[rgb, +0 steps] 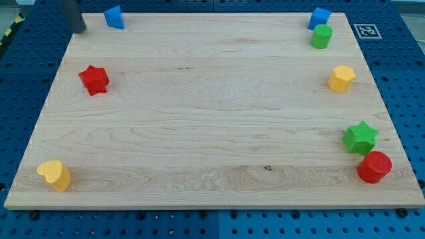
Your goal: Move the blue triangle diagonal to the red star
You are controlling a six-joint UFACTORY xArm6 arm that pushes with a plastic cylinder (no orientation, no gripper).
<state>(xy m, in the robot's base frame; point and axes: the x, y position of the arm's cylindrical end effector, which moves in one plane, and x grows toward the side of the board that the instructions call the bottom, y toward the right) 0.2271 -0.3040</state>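
The blue triangle (114,17) lies at the view's top left, on the board's top edge. The red star (94,79) lies below it and a little to the left, near the board's left edge. My tip (79,29) is at the view's top left corner, just left of the blue triangle and apart from it, above the red star. The rod runs up out of the view.
The wooden board (212,133) holds a blue cube (319,18) and a green cylinder (322,36) at top right, a yellow hexagon (341,78) at right, a green star (360,137) and a red cylinder (374,166) at bottom right, and a yellow block (55,175) at bottom left.
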